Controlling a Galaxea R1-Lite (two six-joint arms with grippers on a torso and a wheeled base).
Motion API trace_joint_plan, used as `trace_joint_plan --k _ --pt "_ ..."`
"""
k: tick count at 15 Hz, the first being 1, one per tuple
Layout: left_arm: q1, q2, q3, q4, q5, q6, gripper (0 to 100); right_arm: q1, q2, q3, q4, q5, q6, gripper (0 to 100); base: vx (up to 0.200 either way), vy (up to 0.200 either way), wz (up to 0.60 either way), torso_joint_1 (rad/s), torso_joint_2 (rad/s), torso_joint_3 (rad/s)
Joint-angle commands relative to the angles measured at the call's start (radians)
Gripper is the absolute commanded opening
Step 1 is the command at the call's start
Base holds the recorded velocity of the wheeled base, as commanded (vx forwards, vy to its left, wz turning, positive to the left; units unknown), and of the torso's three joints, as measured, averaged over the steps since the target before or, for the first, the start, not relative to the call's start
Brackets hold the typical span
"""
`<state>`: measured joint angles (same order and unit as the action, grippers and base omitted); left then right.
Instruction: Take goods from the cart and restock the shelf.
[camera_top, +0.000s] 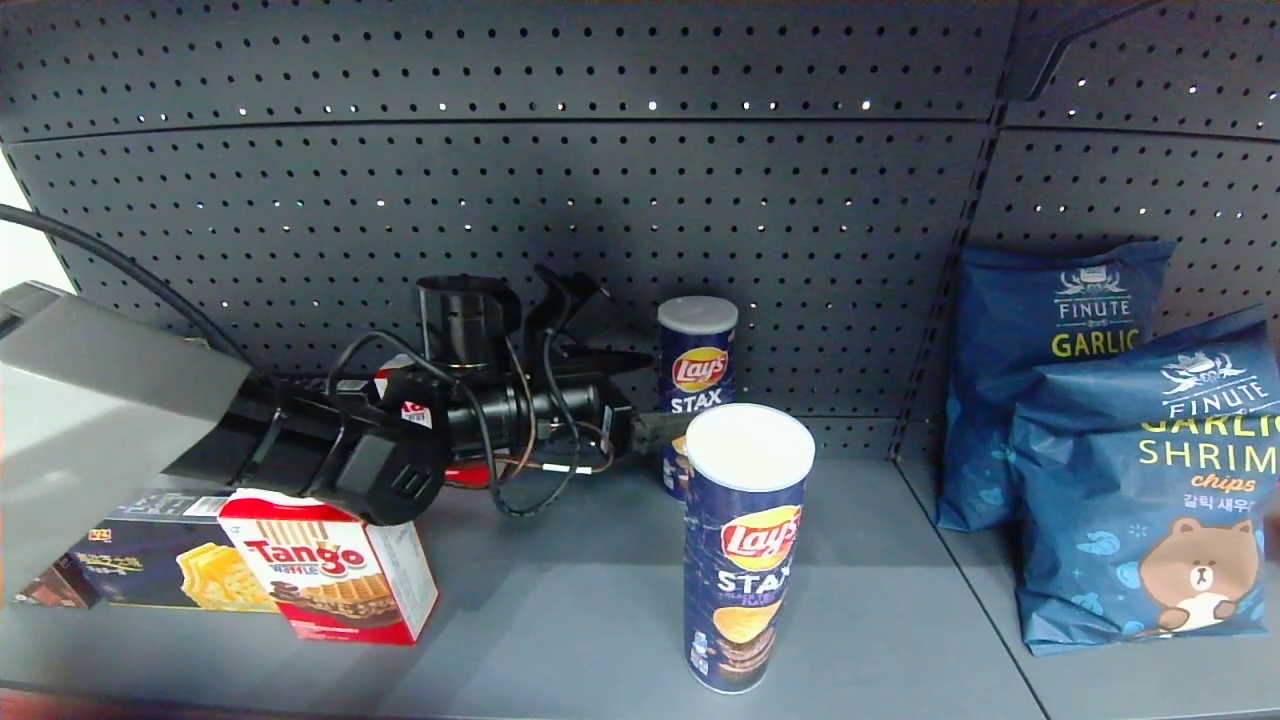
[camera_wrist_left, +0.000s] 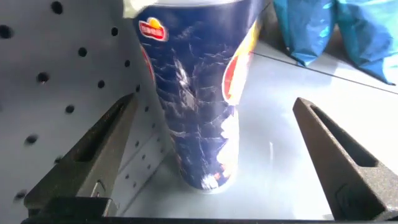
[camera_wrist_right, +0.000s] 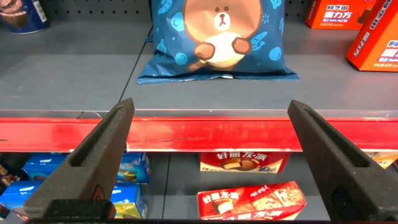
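Two cans upright on the shelf (camera_top: 560, 600): back can (camera_top: 697, 370) by the pegboard (camera_top: 500, 200), front can (camera_top: 745, 540) nearer the edge. Left claw (camera_wrist_left: 216, 102) wide open around the back can, gripping nothing. Right claw (camera_wrist_right: 211, 104) wide open, empty, facing a bag (camera_wrist_right: 214, 37).

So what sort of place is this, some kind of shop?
Most likely a shop aisle, or a mock-up of one: a pegboard-backed shelf holds crisp tubes, blue snack bags and wafer boxes, and a red shelf-edge strip runs above more boxed goods.
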<state>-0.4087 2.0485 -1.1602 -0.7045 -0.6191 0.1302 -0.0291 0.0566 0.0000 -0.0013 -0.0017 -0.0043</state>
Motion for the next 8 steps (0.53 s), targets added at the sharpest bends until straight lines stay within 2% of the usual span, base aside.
trace_joint_plan --k 1,3,6,8 --pt "0.002 -0.071 0.047 0.0 0.001 -0.001 100 0.0 0.002 0.0 0.0 0.0 0.0 100 0.0 0.0 0.0 0.0 0.0 0.0" --pt "0.004 -0.137 0.07 0.008 0.004 -0.015 100 0.0 0.0 0.0 0.0 0.0 0.0 100 0.0 0.0 0.0 0.0 0.0 0.0" --pt "0.005 -0.22 0.079 0.056 0.007 -0.072 100 0.0 0.002 0.0 0.0 0.0 0.0 100 0.0 0.0 0.0 0.0 0.0 0.0" --pt "0.025 -0.347 0.091 0.215 0.03 -0.084 100 0.0 0.002 0.0 0.0 0.0 0.0 100 0.0 0.0 0.0 0.0 0.0 0.0"
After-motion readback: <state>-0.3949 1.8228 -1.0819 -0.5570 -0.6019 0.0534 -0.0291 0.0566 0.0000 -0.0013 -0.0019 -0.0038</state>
